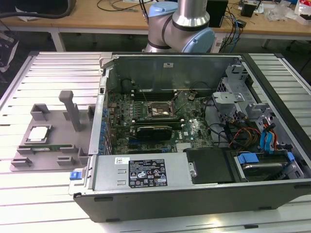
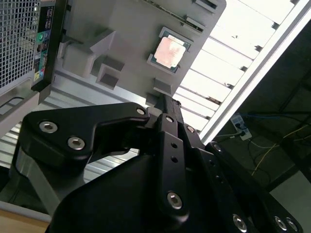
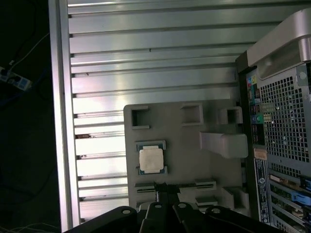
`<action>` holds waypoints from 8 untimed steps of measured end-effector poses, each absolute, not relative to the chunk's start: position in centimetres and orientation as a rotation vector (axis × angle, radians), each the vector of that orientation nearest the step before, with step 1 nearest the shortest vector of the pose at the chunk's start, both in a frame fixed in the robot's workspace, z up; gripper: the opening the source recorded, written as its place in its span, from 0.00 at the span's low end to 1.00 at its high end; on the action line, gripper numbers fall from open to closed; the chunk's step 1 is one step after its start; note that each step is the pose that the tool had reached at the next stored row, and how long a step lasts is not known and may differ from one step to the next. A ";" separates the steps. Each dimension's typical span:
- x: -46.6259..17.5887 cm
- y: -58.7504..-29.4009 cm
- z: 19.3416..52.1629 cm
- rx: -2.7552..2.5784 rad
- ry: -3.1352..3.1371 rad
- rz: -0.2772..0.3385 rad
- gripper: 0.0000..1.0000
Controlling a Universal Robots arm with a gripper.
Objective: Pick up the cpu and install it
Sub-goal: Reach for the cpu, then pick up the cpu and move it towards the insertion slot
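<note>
The black gripper (image 3: 164, 186) is nearest in the first wrist view. Its fingers are drawn together with nothing between them. It hangs well above a grey tray (image 3: 194, 165) and touches nothing. The cpu (image 3: 151, 159) lies flat in a square pocket of that tray, pale metal top up, just beyond the gripper's tips and apart from them. In the exterior view the tray rests on a slatted metal table (image 1: 53, 73), at the exterior view's left of an open computer case (image 1: 204, 194). The arm (image 1: 182, 22) rises behind the case.
</note>
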State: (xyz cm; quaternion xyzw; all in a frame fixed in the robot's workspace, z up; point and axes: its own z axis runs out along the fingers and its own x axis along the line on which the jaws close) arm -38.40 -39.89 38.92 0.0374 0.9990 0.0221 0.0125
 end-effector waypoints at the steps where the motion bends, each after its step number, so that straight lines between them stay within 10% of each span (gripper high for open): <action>1: -38.4 -39.9 38.9 0.117 3.114 0.069 0.11; 8: -38.4 -39.9 38.9 0.117 3.114 0.069 0.17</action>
